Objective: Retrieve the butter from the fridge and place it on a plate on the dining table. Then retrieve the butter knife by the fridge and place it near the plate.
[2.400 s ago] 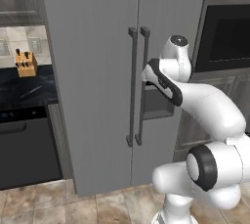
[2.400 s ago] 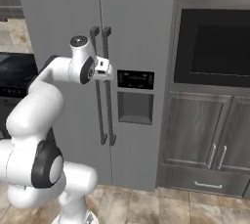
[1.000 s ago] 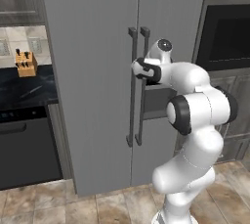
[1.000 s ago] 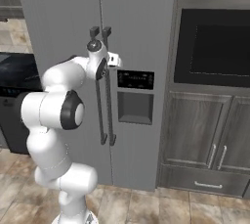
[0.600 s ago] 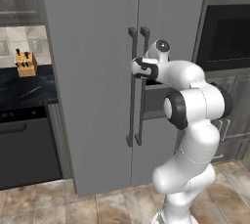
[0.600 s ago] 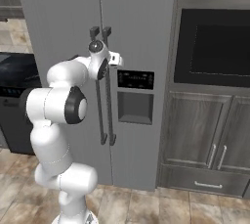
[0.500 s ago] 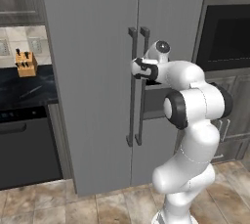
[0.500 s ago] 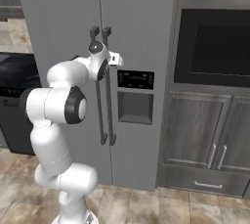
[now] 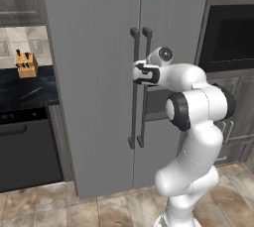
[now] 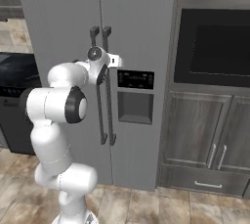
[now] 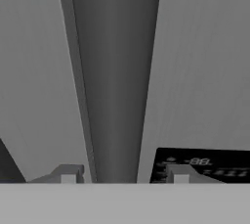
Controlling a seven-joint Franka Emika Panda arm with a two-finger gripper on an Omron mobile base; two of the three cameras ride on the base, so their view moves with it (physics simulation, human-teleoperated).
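Fridge (image 9: 94,72) stands shut directly ahead of our gripper (image 11: 124,176), the butter presumably inside. One dark bar handle (image 11: 114,81) runs between our two fingertips (image 11: 70,174), spread wide on either side, ready to close and pull.

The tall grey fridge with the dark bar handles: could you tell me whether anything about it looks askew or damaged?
Nothing stands out. The tall grey fridge has both doors shut and flush, and its dark vertical bar handles hang straight and parallel. The gripper sits at them.

You see the pincer (image 10: 104,66) at the closed fridge (image 10: 136,32), against its two dark bar handles (image 10: 103,96).
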